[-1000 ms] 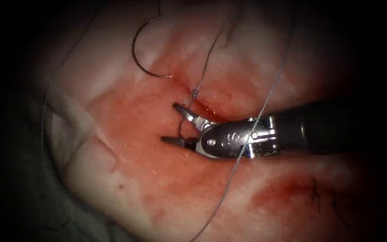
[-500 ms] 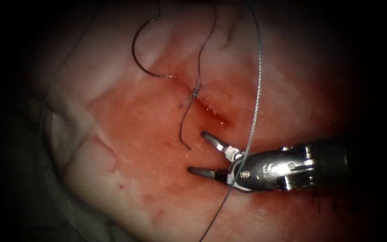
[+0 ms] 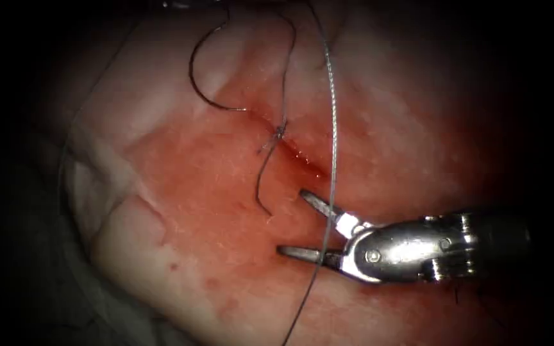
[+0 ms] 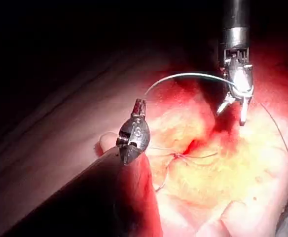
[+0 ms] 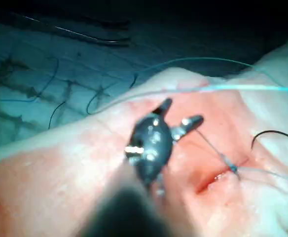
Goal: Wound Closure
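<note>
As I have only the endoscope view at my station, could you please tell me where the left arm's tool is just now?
Observer: In the left wrist view the left arm's tool hovers above the tissue, beside the knot. I cannot tell what it holds.
Operator: Thank you. I see the needle lying left of the cut, held by neither tool. Does the thread run near the left tool?
Observer: Yes, the thread arcs from near its tip to the right arm's tool, whose open fingers hold nothing.
Operator: Anything beyond the tissue's edge?
Observer: The right wrist view shows cut ends of thread lying there.
</note>
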{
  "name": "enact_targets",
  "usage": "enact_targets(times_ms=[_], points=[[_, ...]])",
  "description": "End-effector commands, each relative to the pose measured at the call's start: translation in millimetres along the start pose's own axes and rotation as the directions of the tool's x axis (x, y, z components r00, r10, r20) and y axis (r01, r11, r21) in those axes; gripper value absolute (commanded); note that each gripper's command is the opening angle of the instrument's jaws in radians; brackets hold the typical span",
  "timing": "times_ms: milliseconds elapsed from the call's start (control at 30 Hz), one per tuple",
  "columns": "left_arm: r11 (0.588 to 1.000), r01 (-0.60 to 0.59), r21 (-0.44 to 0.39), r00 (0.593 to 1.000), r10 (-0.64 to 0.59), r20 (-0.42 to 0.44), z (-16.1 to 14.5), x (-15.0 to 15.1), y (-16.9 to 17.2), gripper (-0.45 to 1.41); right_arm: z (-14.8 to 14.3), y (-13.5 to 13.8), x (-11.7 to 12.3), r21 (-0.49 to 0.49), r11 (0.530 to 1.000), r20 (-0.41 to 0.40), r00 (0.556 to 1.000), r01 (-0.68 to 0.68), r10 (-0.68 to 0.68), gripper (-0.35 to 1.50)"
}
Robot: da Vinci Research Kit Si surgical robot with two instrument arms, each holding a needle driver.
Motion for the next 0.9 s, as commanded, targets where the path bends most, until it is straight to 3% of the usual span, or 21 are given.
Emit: enact_targets(times_ms=[33,367,567,900], points=[[1.0,-0.002,-0.002,1.0,0.002,0.001,0.3,0.1,0.1,-0.45,0.7,0.7,-0.3,-0.009,1.0,0.011,1.0,-0.007,0.007,1.31],[1.0,-0.027,0.002,1.0,0.027,-0.014,-2.4,7.1,0.4,-0.45,5.6,7.4,-2.4,-0.071,0.972,0.001,0.974,-0.225,0.226,1.26],[0.999,-0.031,0.005,0.999,0.031,-0.009,-2.5,9.1,1.4,-0.45,8.9,8.4,-4.2,-0.075,0.965,0.005,0.968,-0.25,0.251,1.38],[0.999,-0.04,0.0,0.999,0.04,-0.013,-2.4,9.2,2.1,-0.45,12.4,8.5,-4.0,-0.049,0.965,0.001,0.966,-0.256,0.257,1.31]])
